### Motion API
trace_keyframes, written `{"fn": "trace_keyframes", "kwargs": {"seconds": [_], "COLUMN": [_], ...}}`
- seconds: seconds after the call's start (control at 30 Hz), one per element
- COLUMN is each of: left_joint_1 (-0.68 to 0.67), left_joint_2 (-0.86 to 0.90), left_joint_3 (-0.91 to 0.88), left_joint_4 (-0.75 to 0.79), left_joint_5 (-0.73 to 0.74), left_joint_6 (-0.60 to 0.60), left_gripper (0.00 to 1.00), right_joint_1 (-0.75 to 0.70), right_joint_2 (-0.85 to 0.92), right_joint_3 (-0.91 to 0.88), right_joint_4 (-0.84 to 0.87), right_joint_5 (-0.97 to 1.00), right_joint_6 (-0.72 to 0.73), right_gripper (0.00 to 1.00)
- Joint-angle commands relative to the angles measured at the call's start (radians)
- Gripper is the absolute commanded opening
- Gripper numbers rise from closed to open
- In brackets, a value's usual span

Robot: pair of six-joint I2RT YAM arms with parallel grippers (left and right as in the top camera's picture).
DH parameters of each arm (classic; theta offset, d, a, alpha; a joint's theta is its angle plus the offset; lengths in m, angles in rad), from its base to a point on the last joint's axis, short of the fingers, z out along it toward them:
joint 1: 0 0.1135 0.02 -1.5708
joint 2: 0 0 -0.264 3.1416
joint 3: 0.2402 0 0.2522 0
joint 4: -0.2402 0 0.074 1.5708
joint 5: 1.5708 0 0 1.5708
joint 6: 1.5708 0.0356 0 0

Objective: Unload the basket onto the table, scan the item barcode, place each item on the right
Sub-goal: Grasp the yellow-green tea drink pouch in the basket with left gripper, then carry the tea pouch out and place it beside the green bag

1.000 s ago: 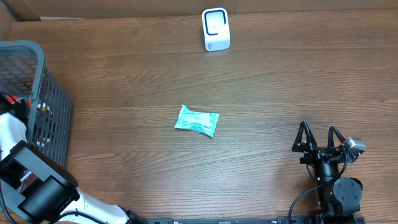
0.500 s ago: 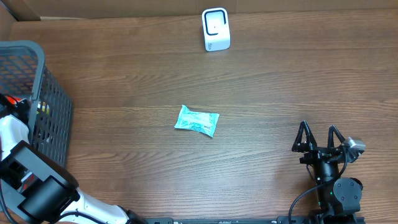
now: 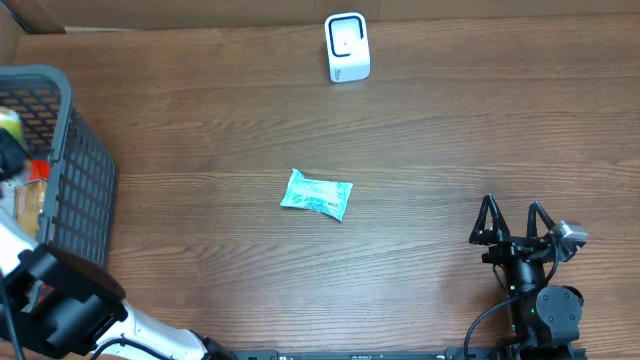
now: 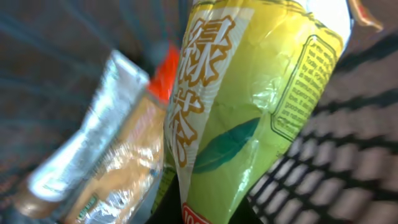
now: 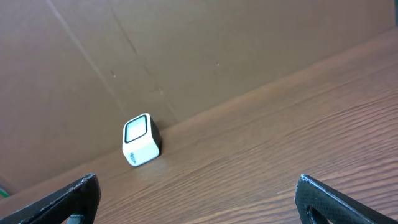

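Overhead looks straight down on the table [image 3: 420,150], scanner [image 3: 347,47] at its far edge. The right wrist looks low across the table at the same scanner, from well away. The left wrist is tight against a packet [image 4: 249,112], basket [image 3: 95,180] mesh behind.

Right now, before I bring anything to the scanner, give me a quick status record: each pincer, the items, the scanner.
left pincer: shut on green tea packet, at the basket
right pincer: open, empty, near right of table
teal packet: flat mid-table, nothing touching it
scanner: upright at the far edge
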Motion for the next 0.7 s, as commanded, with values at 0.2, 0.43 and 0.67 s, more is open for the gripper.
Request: {"fn": "trace_keyframes", "kwargs": {"seconds": [0.2,0.43,0.67], "left_joint_1": [-0.038,-0.265,-0.653], "left_joint_2": [-0.068,-0.162,-0.149], "left_joint_3": [0.415,0.435,0.357], "left_joint_4": [-0.204,-0.364,-0.481], "left_joint_5": [0.275,0.417,0.239], "left_joint_6": [-0.132,-0.08,-0.031], "left_gripper": [0.04,0.04,0.04], "right_joint_1": [-0.002,-0.002,-0.002], "right_joint_2": [-0.009,-0.009,-0.009], "right_joint_3": [-0.011,-0.011,-0.011], "right_joint_4": [0.005,0.005,0.005], "right_joint_5": [0.006,0.006,0.006], "right_joint_6": [0.003,0.003,0.003], "right_gripper": [1.0,1.0,1.0]}}
